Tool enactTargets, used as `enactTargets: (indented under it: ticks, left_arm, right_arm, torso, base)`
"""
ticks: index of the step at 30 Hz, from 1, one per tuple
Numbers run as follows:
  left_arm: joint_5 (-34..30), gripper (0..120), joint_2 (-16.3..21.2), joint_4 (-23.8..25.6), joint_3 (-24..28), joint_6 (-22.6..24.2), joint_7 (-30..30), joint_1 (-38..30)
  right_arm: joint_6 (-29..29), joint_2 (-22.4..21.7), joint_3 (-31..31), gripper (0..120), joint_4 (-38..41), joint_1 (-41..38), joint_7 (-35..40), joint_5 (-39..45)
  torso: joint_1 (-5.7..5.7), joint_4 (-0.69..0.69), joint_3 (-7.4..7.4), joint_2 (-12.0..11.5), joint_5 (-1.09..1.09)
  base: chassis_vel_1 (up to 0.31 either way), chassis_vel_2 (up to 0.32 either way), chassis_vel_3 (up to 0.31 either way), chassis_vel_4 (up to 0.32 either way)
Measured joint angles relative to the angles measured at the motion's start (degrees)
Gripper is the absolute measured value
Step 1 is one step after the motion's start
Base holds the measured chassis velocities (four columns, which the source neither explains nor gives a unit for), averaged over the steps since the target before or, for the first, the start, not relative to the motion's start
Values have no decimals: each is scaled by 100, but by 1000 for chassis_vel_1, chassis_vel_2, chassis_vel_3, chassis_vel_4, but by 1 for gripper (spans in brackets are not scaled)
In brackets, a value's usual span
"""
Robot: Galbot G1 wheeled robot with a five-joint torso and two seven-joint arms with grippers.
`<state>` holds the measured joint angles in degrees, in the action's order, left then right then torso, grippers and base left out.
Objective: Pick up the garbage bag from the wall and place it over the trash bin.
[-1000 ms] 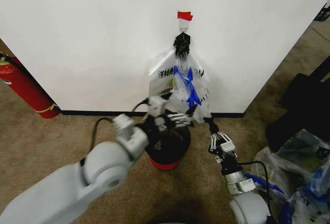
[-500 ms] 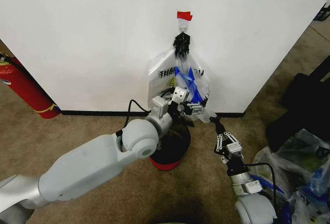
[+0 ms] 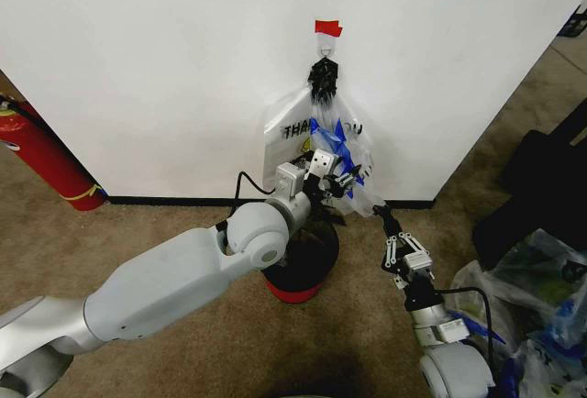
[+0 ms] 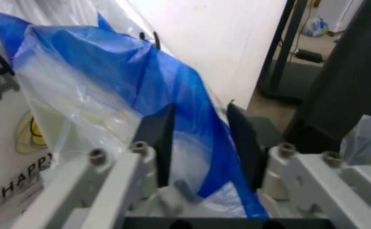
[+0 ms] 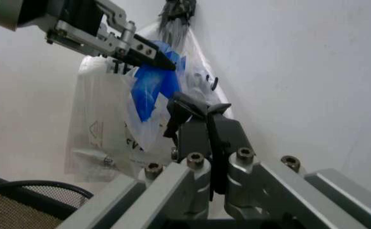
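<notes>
Bags on the wall hook, bin below

The garbage bag (image 3: 337,152) hangs against the wall (image 3: 165,68) from a hook (image 3: 326,49), just in front of a printed bag (image 3: 289,137). The trash bin (image 3: 301,265) stands on the floor below the bags. The left gripper (image 3: 341,178) is at the garbage bag, above the bin; the right gripper (image 3: 379,219) is right of the bin, below the bag. A fire extinguisher (image 3: 41,155) leans far left of the bin.

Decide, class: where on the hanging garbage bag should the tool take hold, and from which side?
Probably the loose blue fold of the garbage bag, below the hook knot, approached from the room side since the wall backs it. The left tool is open astride that fold.
</notes>
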<state>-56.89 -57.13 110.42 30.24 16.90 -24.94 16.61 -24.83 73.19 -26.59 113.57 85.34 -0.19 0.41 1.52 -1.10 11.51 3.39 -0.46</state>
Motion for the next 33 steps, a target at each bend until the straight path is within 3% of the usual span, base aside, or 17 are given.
enactTargets:
  ticks: [8,21,26,29,33]
  left_arm:
    - [188,0,4,-59,37,-2,-2,16]
    - [-13,0,275,276,-289,-102,-127,354]
    - [-13,0,277,340,-425,-173,-171,519]
    - [-15,0,305,429,-485,-188,-189,655]
    - [-6,0,313,481,-548,-197,-203,789]
  right_arm:
    - [69,-56,-2,0,88,1,-1,120]
    - [-16,-291,-350,1,225,204,-328,401]
    - [-213,-481,-713,11,303,495,-901,663]
    - [-485,-671,-968,22,350,692,-1345,907]
    - [-399,-833,-1017,34,477,730,-1351,966]
  torso:
    - [0,0,0,0,0]
    - [0,0,-1,0,1]
    - [0,-2,-1,0,1]
    - [0,-1,-1,1,1]
    - [0,-1,-1,1,0]
  base:
    - [0,0,0,0]
    - [0,0,0,0]
    - [0,0,0,0]
    - [0,0,0,0]
    - [0,0,0,0]
